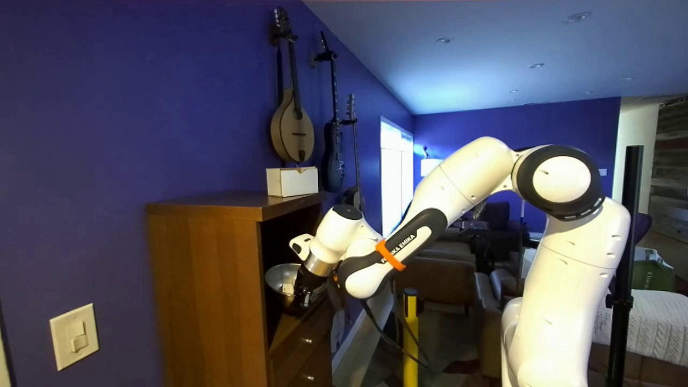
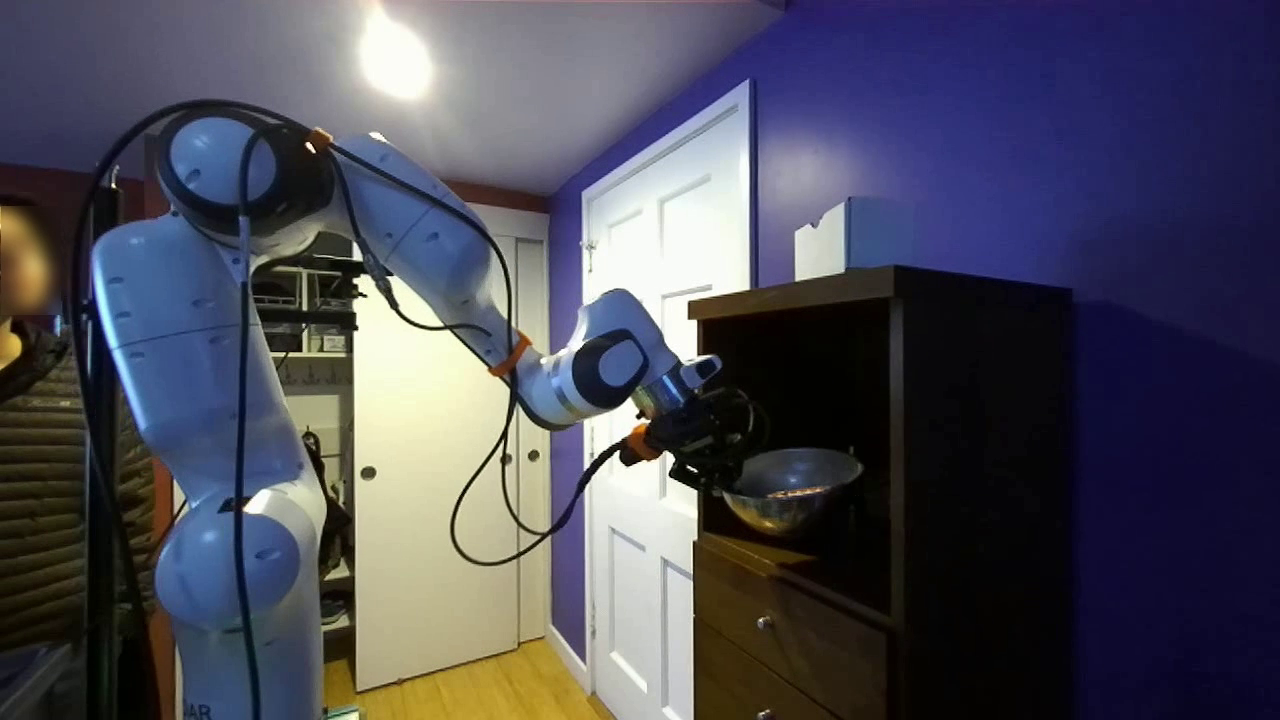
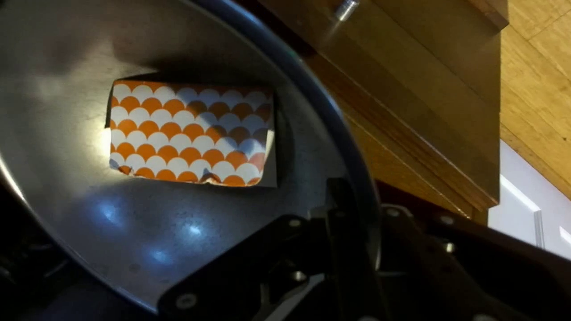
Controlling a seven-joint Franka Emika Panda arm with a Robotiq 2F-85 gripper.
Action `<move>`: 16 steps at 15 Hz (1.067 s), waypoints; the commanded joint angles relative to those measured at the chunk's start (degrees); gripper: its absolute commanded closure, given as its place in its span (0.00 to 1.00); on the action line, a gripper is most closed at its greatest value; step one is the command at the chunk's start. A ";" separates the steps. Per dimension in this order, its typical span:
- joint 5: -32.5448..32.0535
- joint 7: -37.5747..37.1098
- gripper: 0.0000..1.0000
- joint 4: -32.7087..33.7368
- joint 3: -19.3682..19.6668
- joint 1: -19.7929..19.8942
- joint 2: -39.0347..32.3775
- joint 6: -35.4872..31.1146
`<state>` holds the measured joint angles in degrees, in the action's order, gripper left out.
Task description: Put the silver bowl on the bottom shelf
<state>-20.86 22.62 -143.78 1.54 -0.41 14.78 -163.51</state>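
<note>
The silver bowl (image 2: 785, 512) is at the open front of the brown cabinet (image 1: 207, 290), right at the bottom shelf (image 2: 745, 550). Whether its base actually touches the board or hangs just over it, I honestly can't tell from these angles. The pincer (image 3: 368, 209) is clamped on the bowl's rim: in the wrist view there's one finger inside and one outside, with the metal edge pinched between them. In an exterior view the bowl looks a bit tilted, rim lower on the pincer's side.

Bowl's got cargo too: an orange-and-white scallop-print box (image 3: 192, 133) lying inside, kinda ragged along one edge.

As for the rest, a white box (image 1: 293, 183) sits on the cabinet's flat top in both exterior views, and there are drawers (image 2: 800, 640) with shiny knobs below the shelf. The white arm (image 1: 467, 174) bends down to the opening, orange strap (image 1: 390, 255) and all. Some stringed instruments (image 1: 293, 134) hang on the blue wall (image 1: 107, 134), pretty sweet.
</note>
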 commanded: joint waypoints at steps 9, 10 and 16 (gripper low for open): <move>9.28 13.68 0.98 6.12 1.75 -4.95 -8.85 -4.04; 10.48 14.81 0.98 6.23 1.79 -5.20 -9.24 -3.98; 9.68 13.85 0.62 6.73 1.74 -3.73 -9.62 -1.98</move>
<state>-11.28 36.05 -138.81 2.83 -4.56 5.32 -167.62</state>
